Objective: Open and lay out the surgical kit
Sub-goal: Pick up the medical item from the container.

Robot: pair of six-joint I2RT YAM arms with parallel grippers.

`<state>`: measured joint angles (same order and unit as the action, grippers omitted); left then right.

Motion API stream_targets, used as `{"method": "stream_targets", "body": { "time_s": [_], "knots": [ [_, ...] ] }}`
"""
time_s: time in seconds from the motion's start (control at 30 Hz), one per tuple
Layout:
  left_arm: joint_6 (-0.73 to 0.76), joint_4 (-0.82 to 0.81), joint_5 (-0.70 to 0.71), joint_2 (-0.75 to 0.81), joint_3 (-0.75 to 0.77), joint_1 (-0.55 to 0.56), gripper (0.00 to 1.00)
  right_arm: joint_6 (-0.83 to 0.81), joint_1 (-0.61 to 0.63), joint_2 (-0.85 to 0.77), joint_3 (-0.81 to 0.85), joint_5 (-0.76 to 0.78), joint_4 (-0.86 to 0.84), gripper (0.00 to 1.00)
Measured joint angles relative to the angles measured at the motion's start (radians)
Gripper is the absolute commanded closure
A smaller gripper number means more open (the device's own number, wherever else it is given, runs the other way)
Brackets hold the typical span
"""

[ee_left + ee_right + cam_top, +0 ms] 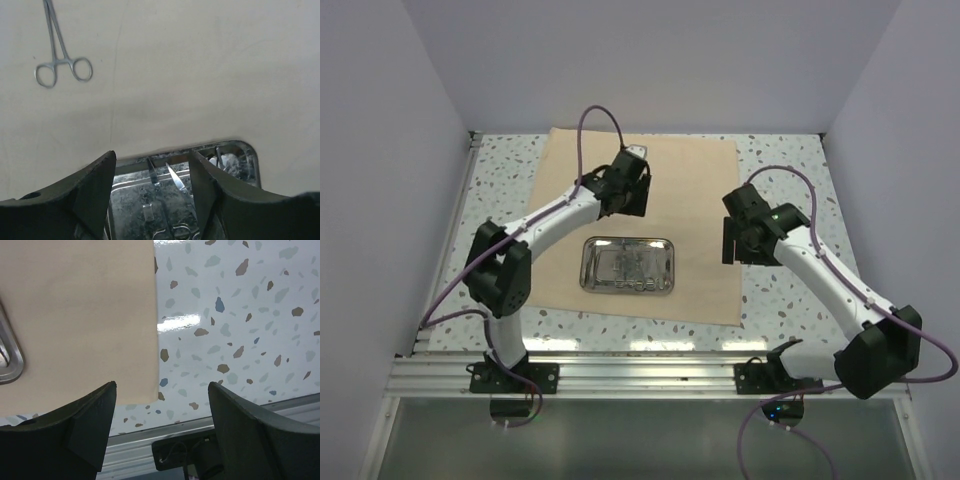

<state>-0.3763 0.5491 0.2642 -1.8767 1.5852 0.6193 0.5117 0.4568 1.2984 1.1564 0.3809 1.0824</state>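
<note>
The tan cloth wrap lies spread flat on the table. The steel tray sits on its near middle with several thin instruments in it. My left gripper hovers over the cloth just behind the tray, open and empty. In the left wrist view its jaws stand apart over the tray's far rim, with scissors in the tray between them. A pair of ring-handled forceps lies on the cloth beyond. My right gripper is open and empty over the cloth's right edge.
The speckled white table shows around the cloth. White walls close in the back and both sides. A metal rail runs along the near edge and shows in the right wrist view. A tray corner shows at that view's left.
</note>
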Motion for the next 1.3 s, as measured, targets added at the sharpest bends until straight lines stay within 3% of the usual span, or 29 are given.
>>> {"method": "stream_targets", "body": {
  "time_s": [0.27,0.87,1.17,1.27,1.3],
  "knots": [
    [-0.117,-0.009,-0.010,-0.064,-0.194,0.018,0.40,-0.005,0.000,-0.083,-0.039,-0.008,0.003,0.22],
    [-0.186,-0.072,0.021,-0.089,-0.259,0.030,0.52,0.011,0.000,-0.163,-0.071,-0.006,0.066,0.22],
    [-0.193,-0.100,0.037,-0.109,-0.246,0.048,0.74,0.012,0.000,-0.176,-0.071,-0.005,0.086,0.22],
    [-0.201,-0.116,0.047,-0.113,-0.248,0.055,0.89,0.012,0.000,-0.176,-0.071,-0.005,0.087,0.22],
    [-0.206,-0.121,0.050,-0.113,-0.249,0.056,1.00,0.012,0.000,-0.176,-0.071,-0.005,0.089,0.22]
  ]
}}
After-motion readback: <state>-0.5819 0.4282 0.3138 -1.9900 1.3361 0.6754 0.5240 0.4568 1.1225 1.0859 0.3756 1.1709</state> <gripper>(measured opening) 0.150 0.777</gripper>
